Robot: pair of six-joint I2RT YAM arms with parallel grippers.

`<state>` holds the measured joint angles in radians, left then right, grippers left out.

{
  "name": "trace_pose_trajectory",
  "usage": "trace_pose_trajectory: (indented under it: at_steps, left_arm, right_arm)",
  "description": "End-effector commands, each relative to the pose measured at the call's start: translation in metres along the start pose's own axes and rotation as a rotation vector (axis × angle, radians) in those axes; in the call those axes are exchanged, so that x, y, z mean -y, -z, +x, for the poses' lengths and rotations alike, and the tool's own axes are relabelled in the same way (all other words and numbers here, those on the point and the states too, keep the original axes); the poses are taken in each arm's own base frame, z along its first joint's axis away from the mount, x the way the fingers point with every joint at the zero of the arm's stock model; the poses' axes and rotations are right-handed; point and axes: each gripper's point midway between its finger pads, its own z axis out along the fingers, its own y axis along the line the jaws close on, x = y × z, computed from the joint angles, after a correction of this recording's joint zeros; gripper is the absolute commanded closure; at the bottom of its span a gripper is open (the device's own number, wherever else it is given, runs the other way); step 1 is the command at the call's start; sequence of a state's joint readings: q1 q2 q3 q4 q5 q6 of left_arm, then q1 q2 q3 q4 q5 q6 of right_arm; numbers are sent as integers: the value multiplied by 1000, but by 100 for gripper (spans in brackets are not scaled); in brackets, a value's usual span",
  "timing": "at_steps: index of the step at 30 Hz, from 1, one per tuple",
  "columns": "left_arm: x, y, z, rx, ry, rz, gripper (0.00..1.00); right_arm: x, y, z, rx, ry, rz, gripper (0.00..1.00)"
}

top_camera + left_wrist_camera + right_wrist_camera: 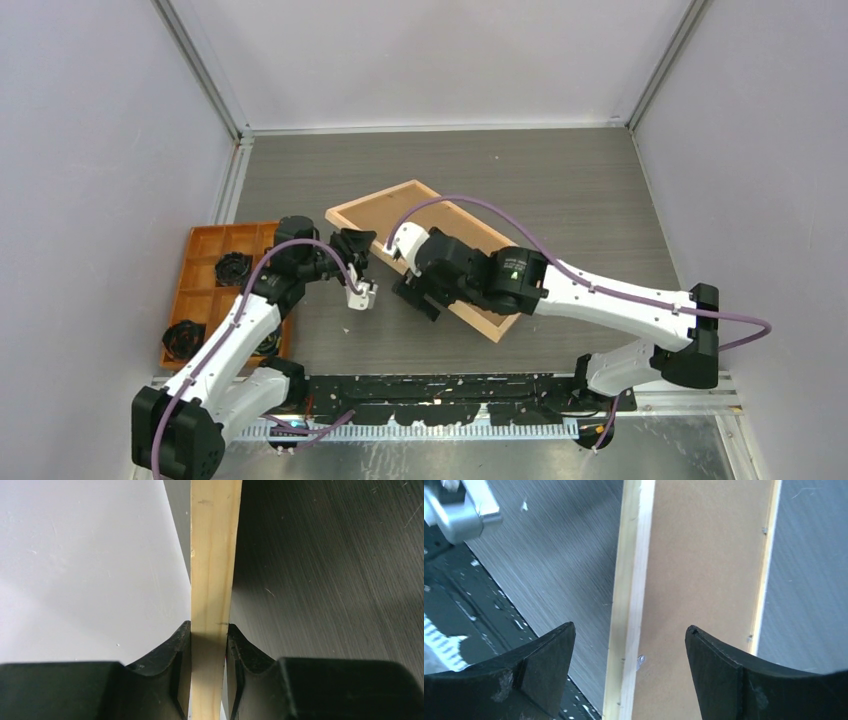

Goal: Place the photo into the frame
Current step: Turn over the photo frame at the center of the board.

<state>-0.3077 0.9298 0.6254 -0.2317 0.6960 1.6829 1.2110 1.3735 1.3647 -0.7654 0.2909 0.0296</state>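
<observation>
Pale wood sits clamped between the left fingers (175,650). They are shut tight on one thin strip of the frame (215,555), which stands edge-on and runs straight away from the left gripper (210,630). A flat white surface lies along one side of that strip and dark table along the other; I cannot tell what the white surface is, and the photo cannot be made out in any view.

The right gripper (630,635) hangs spread wide. One of its fingers (549,665) is over the table outside the frame's long strip and the other is over the brown board (704,570). Whether they touch anything cannot be told.

From above there is one frame (372,198), with one board (400,215) filling it. It is held slantwise above the middle of the table (560,190), one short end toward the far left corner and the other toward the near edge. The left gripper (355,248) is at its near long side close to the far-left end, and the right gripper (420,295) is further along the same side.

One orange tray (208,300) lies along the left edge, near the frame, and holds at least two black round parts (232,268).

Bare table lies beyond the frame toward the far edge, out to the right edge, and in a strip between the frame and the near edge.
</observation>
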Motion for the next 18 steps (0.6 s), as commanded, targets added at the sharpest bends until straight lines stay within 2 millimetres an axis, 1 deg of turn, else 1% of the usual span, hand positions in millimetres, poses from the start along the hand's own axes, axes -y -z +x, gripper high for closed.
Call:
trace_pose_trajectory:
  at_steps: [1,4,7,14,16,18]
  left_arm:
    - [-58,16,-12,19,-56,-134,90]
    - [-62,18,-12,15,-53,-145,90]
    - [-62,19,-12,9,-51,-154,90]
    - [-62,19,-13,8,-49,-175,91]
    - [-63,20,-13,8,-48,-178,91]
    - [-62,19,-13,7,-48,-179,91]
  right_arm:
    - [6,3,0,-22,185,133,15]
    - [1,-3,9,-62,268,157,16]
    - [6,-9,17,-95,311,202,19]
    - [21,-16,18,-64,348,308,34]
    - [23,-16,20,-59,358,322,37]
    - [25,-16,20,-46,353,328,43]
